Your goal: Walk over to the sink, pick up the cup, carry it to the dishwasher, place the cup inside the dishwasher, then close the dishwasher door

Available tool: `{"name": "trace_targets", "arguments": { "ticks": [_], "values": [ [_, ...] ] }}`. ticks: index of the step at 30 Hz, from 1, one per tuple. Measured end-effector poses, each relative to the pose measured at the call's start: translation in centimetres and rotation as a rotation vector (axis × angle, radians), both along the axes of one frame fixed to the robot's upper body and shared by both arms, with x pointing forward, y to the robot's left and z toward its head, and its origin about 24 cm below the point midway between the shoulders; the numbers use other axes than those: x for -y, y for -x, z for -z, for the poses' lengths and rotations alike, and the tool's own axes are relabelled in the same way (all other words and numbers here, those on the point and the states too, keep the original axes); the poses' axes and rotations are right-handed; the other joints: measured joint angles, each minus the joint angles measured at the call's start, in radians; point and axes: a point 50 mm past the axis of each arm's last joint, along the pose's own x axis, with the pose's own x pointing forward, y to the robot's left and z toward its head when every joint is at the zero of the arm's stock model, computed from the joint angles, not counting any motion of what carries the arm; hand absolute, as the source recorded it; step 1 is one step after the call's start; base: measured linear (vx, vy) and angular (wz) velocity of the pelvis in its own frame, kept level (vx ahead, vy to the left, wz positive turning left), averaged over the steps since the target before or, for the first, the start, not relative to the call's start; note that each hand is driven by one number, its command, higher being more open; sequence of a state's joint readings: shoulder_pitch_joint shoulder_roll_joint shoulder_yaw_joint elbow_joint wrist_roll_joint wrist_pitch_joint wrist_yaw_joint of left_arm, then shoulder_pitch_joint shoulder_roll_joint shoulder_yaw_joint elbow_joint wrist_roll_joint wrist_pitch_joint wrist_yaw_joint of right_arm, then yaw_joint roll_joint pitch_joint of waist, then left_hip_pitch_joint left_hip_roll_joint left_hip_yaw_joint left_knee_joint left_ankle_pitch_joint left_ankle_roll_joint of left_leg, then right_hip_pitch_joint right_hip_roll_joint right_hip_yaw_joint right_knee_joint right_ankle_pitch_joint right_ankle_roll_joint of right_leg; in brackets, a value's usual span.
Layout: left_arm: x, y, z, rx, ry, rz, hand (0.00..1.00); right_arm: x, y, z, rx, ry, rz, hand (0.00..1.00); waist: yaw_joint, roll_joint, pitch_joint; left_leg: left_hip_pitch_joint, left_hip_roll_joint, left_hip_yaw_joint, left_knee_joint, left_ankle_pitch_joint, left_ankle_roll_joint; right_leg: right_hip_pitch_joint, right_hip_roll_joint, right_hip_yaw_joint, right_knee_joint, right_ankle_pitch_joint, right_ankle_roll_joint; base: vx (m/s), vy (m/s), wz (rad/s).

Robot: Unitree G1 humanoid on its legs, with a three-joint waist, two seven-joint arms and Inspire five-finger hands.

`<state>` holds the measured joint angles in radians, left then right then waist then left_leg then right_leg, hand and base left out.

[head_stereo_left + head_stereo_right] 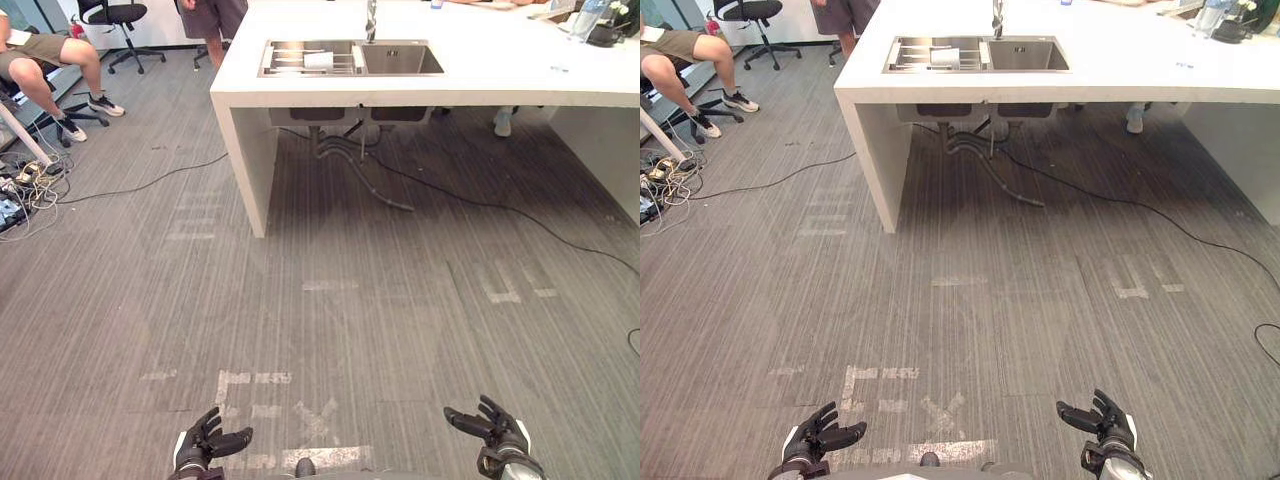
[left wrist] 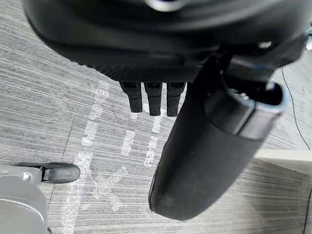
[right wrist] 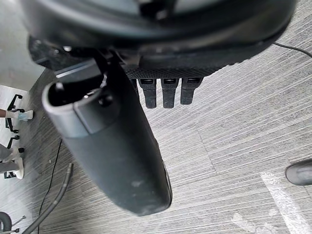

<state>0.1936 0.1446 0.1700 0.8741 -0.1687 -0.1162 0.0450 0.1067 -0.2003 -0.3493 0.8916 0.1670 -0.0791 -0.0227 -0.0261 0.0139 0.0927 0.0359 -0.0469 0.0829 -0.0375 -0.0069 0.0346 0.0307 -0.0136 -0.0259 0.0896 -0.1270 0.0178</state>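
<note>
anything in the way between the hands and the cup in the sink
No obstacle shows: open floor runs from the left hand and right hand to the counter. A black cable lies on it, off to the right. The cup lies in the sink, left basin.

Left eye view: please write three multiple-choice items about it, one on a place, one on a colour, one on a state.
1. Where is the cup? A on a shelf; B in the sink's left basin; C on a stove.
2. What colour is the counter? A white; B black; C red.
3. The left robot hand and right robot hand are: A shut on cloth; B shut on tools; C open and empty.
Answers: 1 B, it shows in the left basin; 2 A, its top and side are white; 3 C, both spread, holding nothing.
</note>
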Motion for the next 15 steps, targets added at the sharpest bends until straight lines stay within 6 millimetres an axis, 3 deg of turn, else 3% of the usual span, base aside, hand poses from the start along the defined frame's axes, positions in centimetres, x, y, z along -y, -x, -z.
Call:
{"name": "trace_targets", "arguments": {
  "ticks": [2,4,6,8,9,11,13,14,15],
  "values": [
    [0.3,-0.3,-0.1,0.016,0.011,-0.009,0.9,0.2,-0.4,-0.2,0.016,0.004,0.015,0.9,0.004,0.001,0.006,-0.041,-0.003,0.019,0.083,-0.06,0.012,-0.027,-0.011,0.002,0.042,-0.037,0.009,0.05,0.018,-0.12],
    [0.8,-0.7,-0.3,0.042,0.024,-0.008,0.9,0.5,-0.5,-0.4,0.021,0.014,0.041,0.9,0.008,-0.002,0.015,-0.084,-0.008,0.056,0.208,-0.155,0.024,-0.08,-0.049,-0.012,0.187,-0.133,0.054,0.08,0.048,-0.06],
    [1.0,-1.1,-0.4,0.056,0.027,0.0,0.9,0.5,-0.5,-0.3,0.017,0.018,0.044,0.9,0.011,0.001,0.021,-0.087,-0.015,0.064,0.255,-0.209,0.039,-0.137,-0.074,-0.028,0.361,-0.169,0.094,0.18,0.066,-0.11],
    [0.9,-1.6,-0.6,0.066,0.011,0.002,0.9,0.0,-0.5,-0.1,0.01,0.003,0.037,0.9,0.003,0.011,0.037,-0.048,-0.014,0.055,0.257,-0.23,0.059,-0.25,-0.095,-0.059,0.609,-0.181,0.091,0.27,0.063,0.02],
    [0.8,-2.0,-0.7,0.076,0.008,0.002,0.9,-0.2,-0.4,0.1,-0.004,-0.006,0.026,0.9,-0.002,0.013,0.049,-0.022,-0.01,0.05,0.256,-0.246,0.059,-0.277,-0.095,-0.07,0.638,-0.2,0.061,0.36,0.044,0.14],
    [0.6,-2.8,-1.0,0.094,-0.004,-0.007,0.9,-0.6,-0.6,0.2,-0.014,-0.01,-0.002,0.9,-0.016,0.024,0.058,0.019,0.01,0.033,0.245,-0.268,0.041,-0.354,-0.088,-0.119,0.603,-0.212,0.042,0.46,0.009,0.2],
    [0.9,-4.1,-1.3,0.127,0.004,-0.002,0.9,-0.3,-0.7,0.0,-0.012,-0.001,-0.004,0.9,-0.032,0.057,0.077,0.072,0.053,0.001,0.206,-0.278,0.028,-0.414,-0.05,-0.159,0.501,-0.197,0.031,0.45,-0.037,0.38],
    [1.1,-4.8,-1.5,0.146,0.011,-0.003,0.9,0.0,-0.8,-0.1,-0.011,0.007,-0.007,0.9,-0.042,0.077,0.088,0.101,0.08,-0.012,0.177,-0.274,0.014,-0.443,-0.027,-0.178,0.423,-0.159,0.024,0.55,-0.083,0.49],
    [0.9,-5.5,-1.9,0.17,0.006,-0.002,0.9,0.0,-0.8,-0.1,-0.014,0.012,-0.017,0.9,-0.045,0.071,0.094,0.139,0.092,-0.024,0.161,-0.263,-0.01,-0.477,-0.01,-0.175,0.264,-0.041,0.022,0.57,-0.097,0.41]
  ]
}}
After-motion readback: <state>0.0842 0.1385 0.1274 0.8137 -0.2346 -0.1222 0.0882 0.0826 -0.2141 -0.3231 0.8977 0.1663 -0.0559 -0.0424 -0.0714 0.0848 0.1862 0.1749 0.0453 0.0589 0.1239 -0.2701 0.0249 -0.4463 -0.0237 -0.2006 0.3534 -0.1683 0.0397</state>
